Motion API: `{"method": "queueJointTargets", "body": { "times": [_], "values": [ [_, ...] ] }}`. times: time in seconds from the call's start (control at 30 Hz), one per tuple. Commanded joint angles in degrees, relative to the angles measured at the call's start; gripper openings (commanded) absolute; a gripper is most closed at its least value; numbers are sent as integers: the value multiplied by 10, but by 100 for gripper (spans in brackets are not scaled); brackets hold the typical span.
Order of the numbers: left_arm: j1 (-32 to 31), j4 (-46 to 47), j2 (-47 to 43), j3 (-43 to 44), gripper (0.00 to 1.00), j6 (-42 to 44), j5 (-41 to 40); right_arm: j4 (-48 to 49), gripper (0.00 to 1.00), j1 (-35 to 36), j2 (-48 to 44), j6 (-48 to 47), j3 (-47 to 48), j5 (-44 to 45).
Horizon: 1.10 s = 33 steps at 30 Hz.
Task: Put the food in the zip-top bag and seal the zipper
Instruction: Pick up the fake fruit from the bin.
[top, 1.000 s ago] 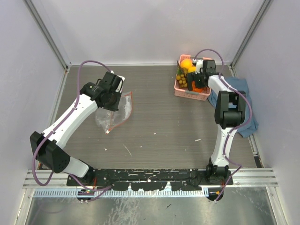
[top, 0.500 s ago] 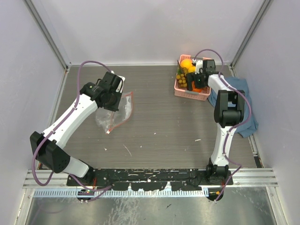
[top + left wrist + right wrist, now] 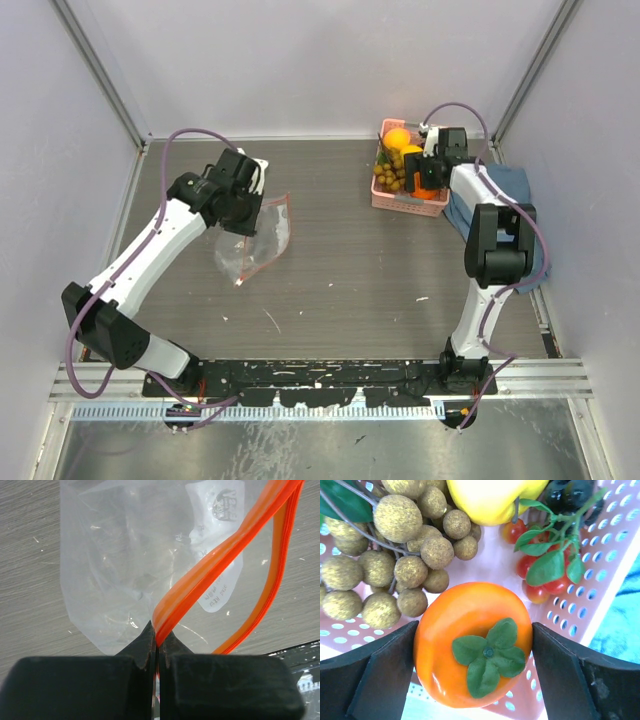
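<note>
The clear zip-top bag (image 3: 255, 240) hangs from my left gripper (image 3: 240, 205) at the table's left, its lower end on the table. In the left wrist view my left gripper (image 3: 158, 642) is shut on the orange-red zipper (image 3: 220, 560), the bag (image 3: 120, 565) with its white label beyond; the mouth gapes open. My right gripper (image 3: 428, 178) is over the pink basket (image 3: 400, 197) at the back right. In the right wrist view my right gripper (image 3: 475, 650) is shut on the orange-red fruit with a green top (image 3: 470, 640), above the brownish grape bunch (image 3: 395, 565), a yellow fruit (image 3: 490, 500) and dark berries (image 3: 570, 492).
Small red cherry tomatoes with green leaves (image 3: 542, 572) lie in the basket (image 3: 615, 555). A blue cloth (image 3: 510, 215) lies right of the basket under my right arm. Grey walls with metal posts close the back and sides. Small white scraps (image 3: 270, 320) lie on the wood-grain table.
My left gripper has pulled the bag's zipper edge right and up, so the bag stands more spread. My right gripper has shifted slightly right and back over the basket with the fruit.
</note>
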Motion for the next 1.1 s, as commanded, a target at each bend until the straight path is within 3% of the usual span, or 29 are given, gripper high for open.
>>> {"method": "queueJointTargets", "body": {
  "times": [0.0,0.47,0.77,1.07],
  "values": [
    [1,-7,-4,41,0,-10,17,47,69,1,-75,35,-20,34],
    [1,0,3,23,0,-15,46,120,68,36,-264,134,-168,8],
    [1,3,-10,19,0,-19,51,203,70,182,-407,199,-253,-7],
    [1,11,-29,17,0,-28,58,265,70,341,-458,229,-269,9]
  ]
}}
